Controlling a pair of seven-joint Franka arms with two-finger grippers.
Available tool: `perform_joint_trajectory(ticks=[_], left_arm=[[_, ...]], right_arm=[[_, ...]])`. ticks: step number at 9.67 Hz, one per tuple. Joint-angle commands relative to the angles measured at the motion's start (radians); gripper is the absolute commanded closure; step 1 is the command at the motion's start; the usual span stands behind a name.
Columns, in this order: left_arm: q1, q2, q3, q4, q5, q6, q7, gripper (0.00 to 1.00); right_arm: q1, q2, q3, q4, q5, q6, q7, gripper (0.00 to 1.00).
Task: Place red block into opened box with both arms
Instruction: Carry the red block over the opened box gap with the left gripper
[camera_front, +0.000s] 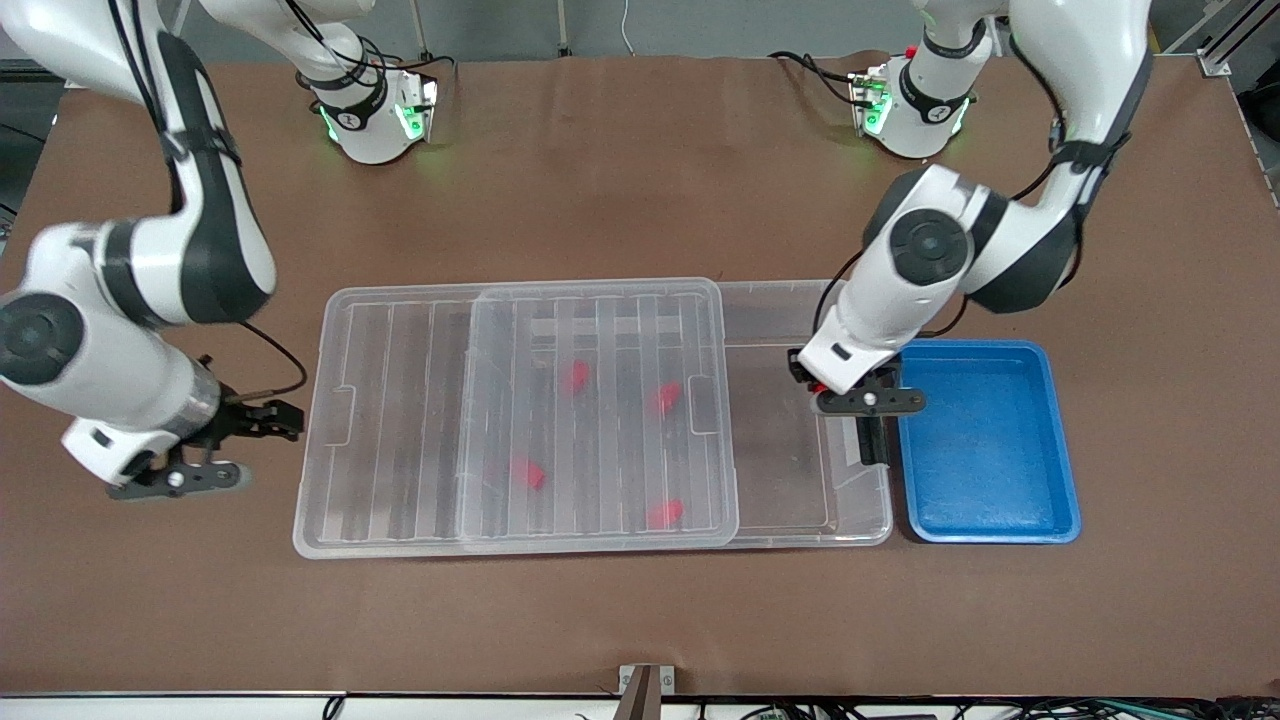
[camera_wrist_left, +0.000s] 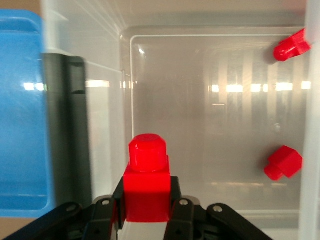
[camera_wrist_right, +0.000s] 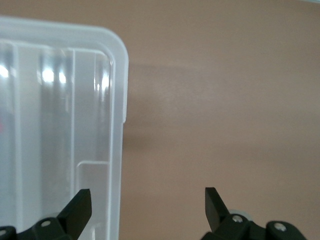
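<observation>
A brown table (camera_front: 640, 180) seen from a high camera, described from the right arm's end across to the left arm's end. The right gripper (camera_front: 205, 455) hangs high over bare table just beside the lid's end, its fingers (camera_wrist_right: 77, 210) spread wide apart with nothing between them. Next comes a clear ribbed lid (camera_front: 400, 420), slid partway off toward the right arm's end and resting across a clear plastic box (camera_front: 860, 520). Four red blocks show through the lid, inside the box. At the uncovered end of the box, the left gripper (camera_front: 840, 385) is over the opening, its fingers clamped on a red block (camera_wrist_left: 146, 185) held stub outward. A black clip (camera_front: 873, 437) sits on that short side of the box. Just beside it lies a blue tray (camera_front: 990, 440).
</observation>
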Motion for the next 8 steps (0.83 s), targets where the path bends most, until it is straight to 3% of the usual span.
perform_joint_trajectory(ticks=[1, 4, 6, 8], left_arm=[[-0.005, 0.205, -0.039, 0.084, 0.135, 0.008, -0.102, 1.0], [-0.006, 0.327, -0.04, 0.137, 0.148, 0.034, -0.097, 1.0], [-0.005, 0.377, -0.04, 0.137, 0.149, 0.089, -0.103, 1.0], [-0.008, 0.394, -0.038, 0.137, 0.16, 0.109, -0.1, 0.94]], right_arm=[[-0.008, -0.178, 0.009, -0.041, 0.028, -0.09, 0.151, 0.0], [-0.009, -0.285, -0.01, -0.027, 0.031, -0.234, 0.233, 0.0], [-0.009, -0.299, -0.049, -0.028, 0.095, -0.266, 0.219, 0.0], [-0.011, -0.301, -0.05, -0.028, 0.096, -0.271, 0.217, 0.0]])
